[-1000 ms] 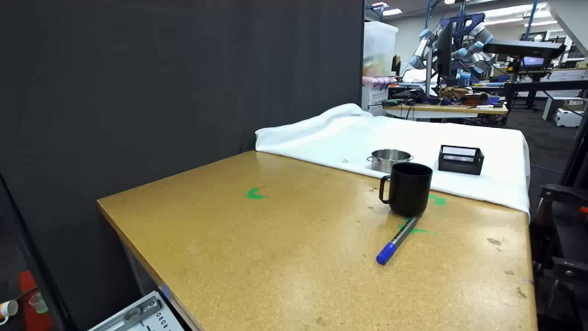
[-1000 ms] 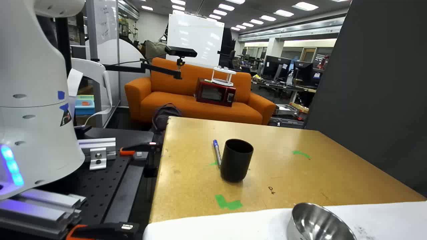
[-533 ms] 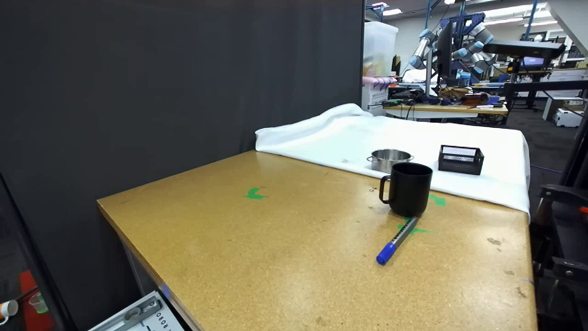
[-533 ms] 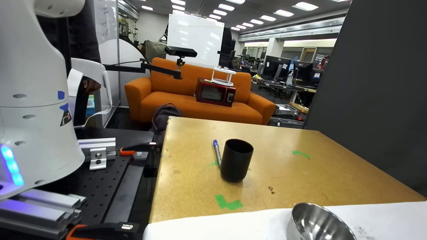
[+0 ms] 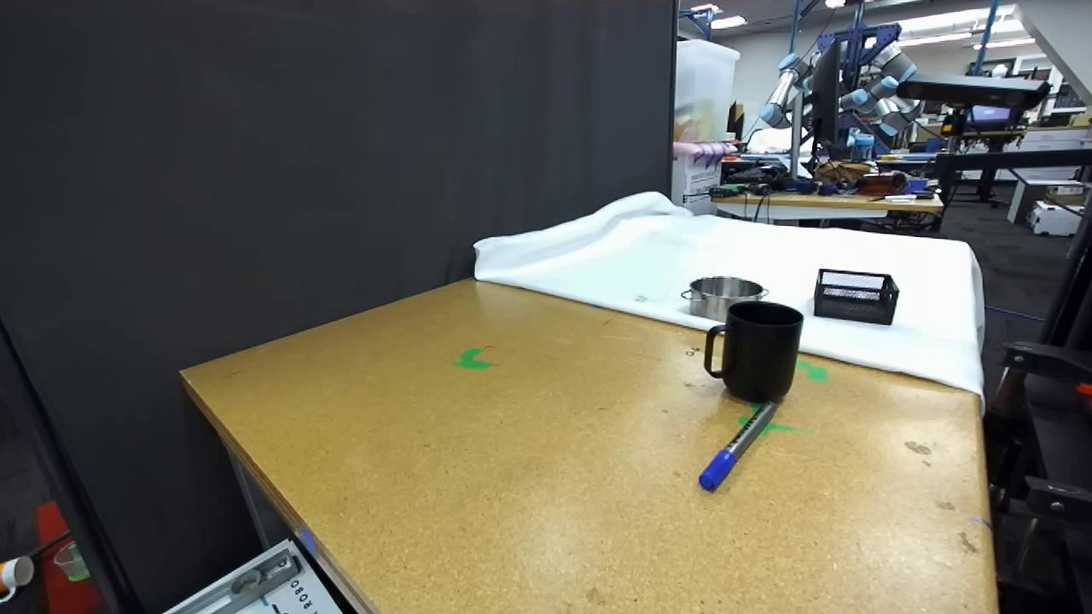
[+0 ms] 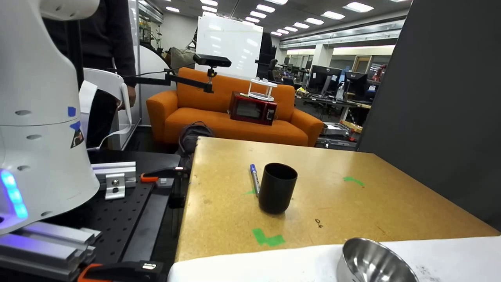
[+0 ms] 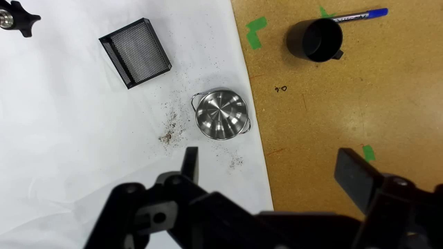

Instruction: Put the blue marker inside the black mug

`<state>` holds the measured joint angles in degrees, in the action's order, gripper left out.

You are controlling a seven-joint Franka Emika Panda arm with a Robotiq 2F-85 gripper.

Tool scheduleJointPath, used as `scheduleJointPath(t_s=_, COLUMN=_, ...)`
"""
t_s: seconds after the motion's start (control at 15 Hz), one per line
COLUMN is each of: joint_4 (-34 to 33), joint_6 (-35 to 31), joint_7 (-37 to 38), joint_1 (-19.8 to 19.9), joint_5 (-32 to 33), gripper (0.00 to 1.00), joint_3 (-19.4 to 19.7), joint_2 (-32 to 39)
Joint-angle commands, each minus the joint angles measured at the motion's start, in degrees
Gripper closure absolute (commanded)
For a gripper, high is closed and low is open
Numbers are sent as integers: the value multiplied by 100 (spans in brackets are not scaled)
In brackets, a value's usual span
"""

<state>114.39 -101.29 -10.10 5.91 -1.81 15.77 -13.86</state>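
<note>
The blue marker lies flat on the wooden table, in both exterior views (image 5: pixel 740 444) (image 6: pixel 255 179) and at the top right of the wrist view (image 7: pixel 361 16). It has a blue cap and a grey printed barrel. Its capless end is at the foot of the black mug (image 5: pixel 762 354); I cannot tell if they touch. The mug stands upright, also in an exterior view (image 6: pixel 277 192) and the wrist view (image 7: pixel 298 39). My gripper (image 7: pixel 269 154) shows only in the wrist view. Its jaws are wide apart with nothing between them, high above the cloth's edge, away from marker and mug.
A silvery pot (image 7: pixel 221 114) with two handles stands on the white cloth (image 7: pixel 104 121) near its edge. A black mesh box (image 7: pixel 138 53) is farther along the cloth. A dark panel (image 5: pixel 341 170) borders the table. The robot's base (image 6: pixel 43 156) stands beside the table.
A person in dark clothes has come into view behind the robot's base. The marker, the mug and the visible part of the arm have not moved.
</note>
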Motion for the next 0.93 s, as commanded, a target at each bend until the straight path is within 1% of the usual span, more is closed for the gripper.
scheduleJointPath(t_s=0.0, joint_4=-18, joint_6=17, joint_7=-30, joint_1=139, joint_5=-33, gripper=0, joint_3=-119, joint_2=17)
scheduleJointPath(t_s=0.13, joint_4=4, joint_6=-19, joint_7=118, joint_1=128, joint_5=-49, gripper=0, joint_3=-167, joint_2=38)
scheduleJointPath(t_s=0.27, joint_4=213, joint_6=-252, joint_7=593, joint_1=69, joint_5=-67, gripper=0, joint_3=-354, joint_2=78)
scheduleJointPath(t_s=0.4, joint_4=450, joint_6=-521, joint_7=1240, joint_1=26, joint_5=-103, gripper=0, joint_3=-592, joint_2=199)
scheduleJointPath(t_s=0.6, joint_4=800, joint_6=-993, joint_7=2403, joint_1=-23, joint_5=-197, gripper=0, joint_3=-903, joint_2=560)
scheduleJointPath(t_s=0.73, joint_4=1037, joint_6=-1195, joint_7=2928, joint_1=-57, joint_5=-375, gripper=0, joint_3=-999, joint_2=773)
scheduleJointPath(t_s=0.87, joint_4=1282, joint_6=-1313, joint_7=3344, joint_1=-88, joint_5=-741, gripper=0, joint_3=-1044, joint_2=945)
